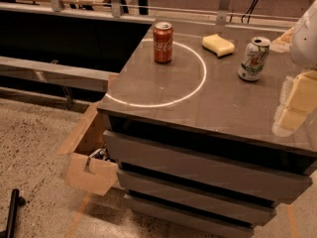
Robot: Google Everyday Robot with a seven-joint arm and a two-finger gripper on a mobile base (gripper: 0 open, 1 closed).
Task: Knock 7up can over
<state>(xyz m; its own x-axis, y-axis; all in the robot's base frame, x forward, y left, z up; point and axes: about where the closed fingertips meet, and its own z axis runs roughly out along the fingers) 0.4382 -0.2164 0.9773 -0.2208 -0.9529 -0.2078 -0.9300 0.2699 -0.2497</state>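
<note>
**On the cabinet top: can upright, gripper at the edge**

On the dark cabinet top [198, 110], toward two o'clock from its middle, the 7up can [254, 58] stood upright, its silver pull-tab top facing up and its green markings turned my way. The gripper [293, 105] hung at about four o'clock from the can, over the right rim of the top, near the can but apart from it. It held nothing I could make out, and it was fully open. At eleven o'clock from the can lay a yellow sponge [218, 44], flat on the surface. Further along, at nine o'clock, a red Coca-Cola can [163, 42] stood upright just inside the far arc of a thin white ring [204, 76] marked on the top (the 7up can sat outside that ring). Below the top ran grey drawers [198, 167], and at the cabinet's eight o'clock corner a cardboard box [91, 170] sat on the speckled floor [34, 148].
</note>
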